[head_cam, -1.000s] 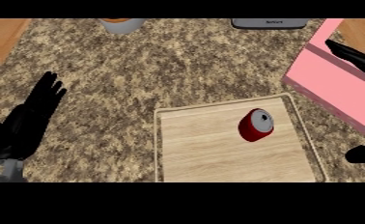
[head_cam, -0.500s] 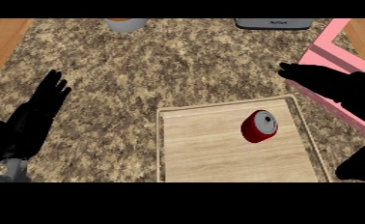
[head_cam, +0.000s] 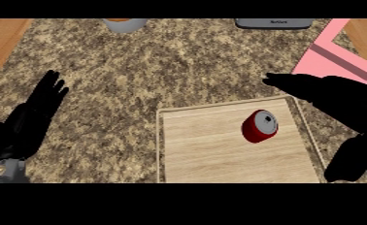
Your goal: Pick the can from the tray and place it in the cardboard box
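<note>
A red can [head_cam: 258, 126] with a grey top stands upright on the right half of a light wooden tray [head_cam: 208, 151] at the lower centre. My right hand [head_cam: 326, 95] hovers open at the tray's far right corner, fingers stretched leftward just above and to the right of the can, not touching it; its thumb shows dark at the lower right. The pink box [head_cam: 335, 54] sits at the right edge, partly hidden behind that hand. My left hand [head_cam: 32, 117] rests open at the lower left, fingers up.
A grey cup [head_cam: 125, 24] stands at the counter's far edge, left of centre. A dark grey appliance [head_cam: 274, 23] sits at the far right. Wood edging [head_cam: 13, 35] borders the speckled counter on the left.
My right hand has swung in from the right edge, leftward and lower, now covering part of the pink box and reaching over the tray's corner. The can and left hand stay put.
</note>
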